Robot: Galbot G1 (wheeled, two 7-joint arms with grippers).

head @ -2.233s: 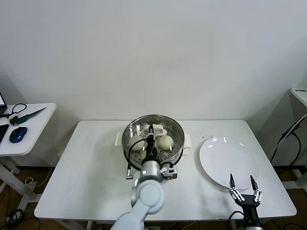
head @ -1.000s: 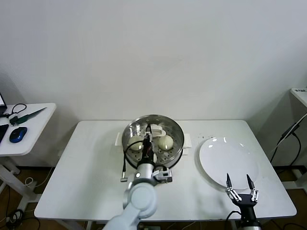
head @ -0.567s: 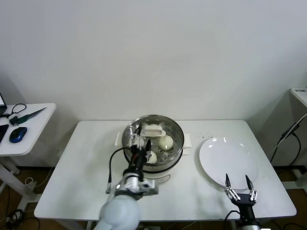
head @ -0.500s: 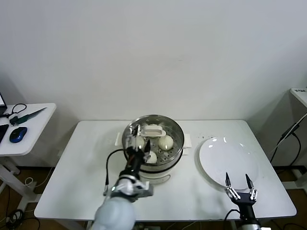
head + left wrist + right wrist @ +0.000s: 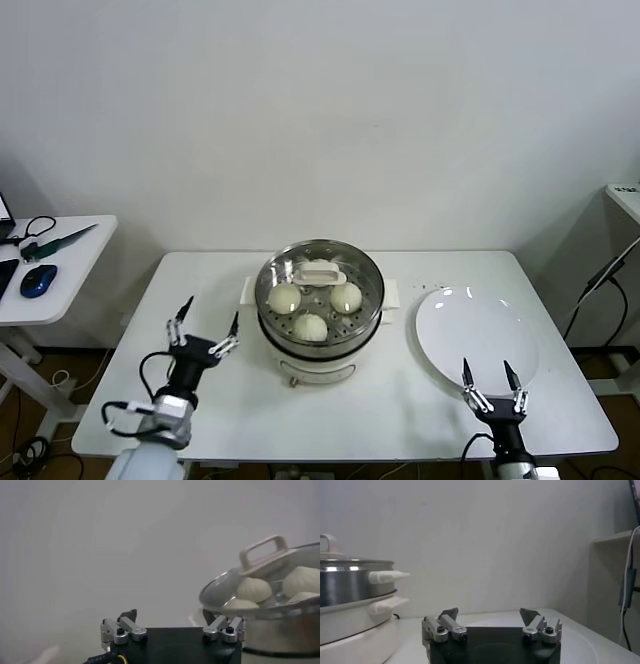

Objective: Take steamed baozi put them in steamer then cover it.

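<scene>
Cover [image 5: 320, 272] sits on steamer [image 5: 320, 300] at frame centre w/ baozi [image 5: 311, 327] inside, up-right of nearer left gripper [image 5: 204, 335]; both it & right gripper [image 5: 489, 385] splayed wide, empty.

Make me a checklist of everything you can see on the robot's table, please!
Surface: white table, nothing spilled.
Job's things: steamer at the middle, glass lid on it; three buns show through the lid, a fourth cannot be seen.
Clutter: white plate on the right, nothing on it.
Grippers: left gripper open, beside the steamer; right gripper open, at the plate's near edge.
Cables: black cable on the left arm.
Surroundings: side table with a blue mouse.
</scene>
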